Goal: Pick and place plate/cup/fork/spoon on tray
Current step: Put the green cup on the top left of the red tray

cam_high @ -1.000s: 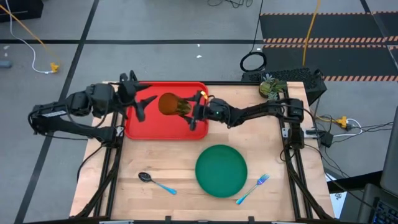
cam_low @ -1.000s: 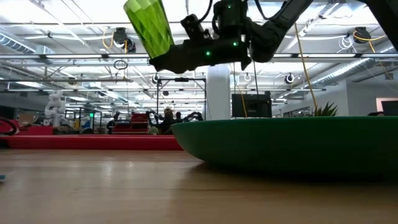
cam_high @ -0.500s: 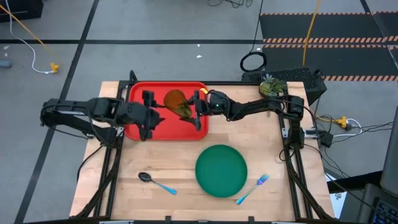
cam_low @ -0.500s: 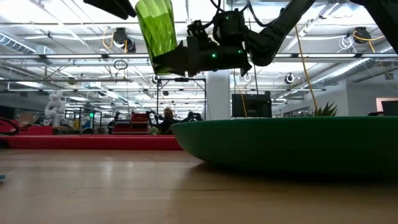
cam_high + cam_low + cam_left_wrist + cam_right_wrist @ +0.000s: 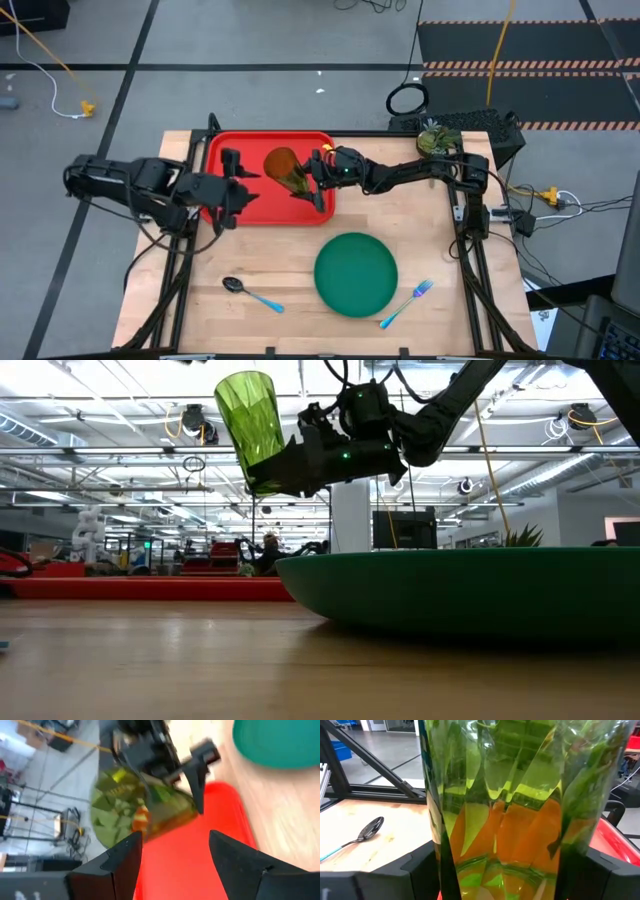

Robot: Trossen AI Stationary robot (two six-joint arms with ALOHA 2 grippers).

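The olive-green cup [image 5: 283, 168] hangs above the red tray [image 5: 240, 148], in my right gripper [image 5: 312, 180], which is shut on it; it also shows in the low view [image 5: 250, 425]. My left gripper [image 5: 230, 192] is open and empty over the tray's left part, its fingers pointing at the cup [image 5: 135, 805] from a short way off. The dark green plate [image 5: 356, 273] lies flat on the table near the front. The spoon [image 5: 250, 292] lies left of the plate and the fork [image 5: 405, 303] right of it. My right gripper pinches the cup's lower wall near its base [image 5: 500, 870] between its two fingers [image 5: 420, 870]. The fingers come about level from the table's right side. The cup is lifted clear above the tray, mouth up, its top [image 5: 235, 380] leaning toward the table's left.
A small potted plant [image 5: 432, 138] stands at the table's far right corner. Bare wood lies between the tray and the plate. The tray's raised rim [image 5: 150, 588] shows low behind the plate [image 5: 460, 590] in the low view.
My left gripper has drawn back from the tray's far left corner toward the table's near edge, staying open. The cup stays in my right gripper; it came down a little and stands more upright than before.
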